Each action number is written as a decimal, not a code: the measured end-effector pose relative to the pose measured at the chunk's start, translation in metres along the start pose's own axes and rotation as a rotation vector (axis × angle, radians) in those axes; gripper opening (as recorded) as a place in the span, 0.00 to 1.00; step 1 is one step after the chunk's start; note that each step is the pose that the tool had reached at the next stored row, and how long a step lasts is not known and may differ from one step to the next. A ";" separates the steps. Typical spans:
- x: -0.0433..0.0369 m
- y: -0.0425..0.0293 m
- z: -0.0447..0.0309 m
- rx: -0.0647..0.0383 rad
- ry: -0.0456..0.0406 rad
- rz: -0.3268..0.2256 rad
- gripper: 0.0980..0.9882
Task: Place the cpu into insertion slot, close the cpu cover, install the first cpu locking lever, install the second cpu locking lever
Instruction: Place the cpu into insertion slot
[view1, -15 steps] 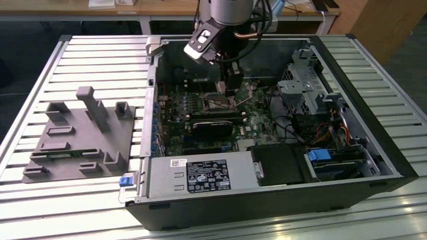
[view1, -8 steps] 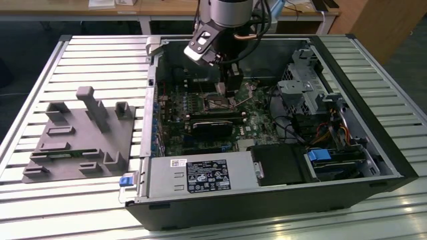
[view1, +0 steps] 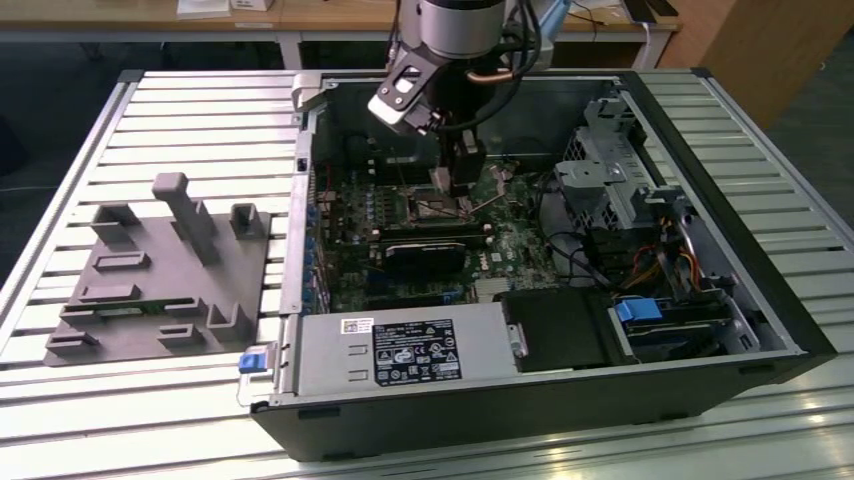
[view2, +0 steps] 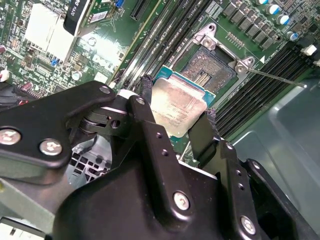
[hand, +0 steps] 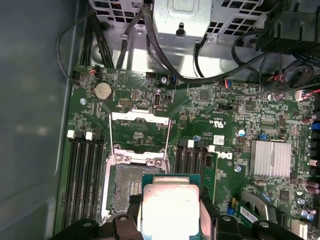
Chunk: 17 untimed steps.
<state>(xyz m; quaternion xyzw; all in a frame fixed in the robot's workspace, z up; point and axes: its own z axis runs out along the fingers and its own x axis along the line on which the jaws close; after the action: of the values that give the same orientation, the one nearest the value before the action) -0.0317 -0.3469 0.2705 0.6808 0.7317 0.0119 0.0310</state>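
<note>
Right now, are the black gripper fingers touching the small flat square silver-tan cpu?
Touching. In the second wrist view the gripper fingers press opposite edges of the cpu, with no gap.

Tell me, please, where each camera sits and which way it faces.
Exterior view: off the arm, looking down into the open computer case; the arm and gripper reach in.
Second wrist view: on the arm, looking past its fingers at the cpu they clamp, near the insertion slot.
First wrist view: on the arm, facing the green board and the open cpu cover.
Both wrist views share the gripped cpu and empty insertion slot.
</note>
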 end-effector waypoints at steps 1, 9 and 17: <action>0.0001 0.0000 0.0005 0.000 -0.0005 0.000 0.50; 0.0012 -0.0002 0.0046 0.001 -0.0041 0.000 0.50; 0.0033 -0.0003 0.0086 0.003 -0.0069 0.000 0.50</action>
<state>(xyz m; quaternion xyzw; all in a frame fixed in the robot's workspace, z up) -0.0318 -0.3439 0.2618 0.6807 0.7317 0.0086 0.0326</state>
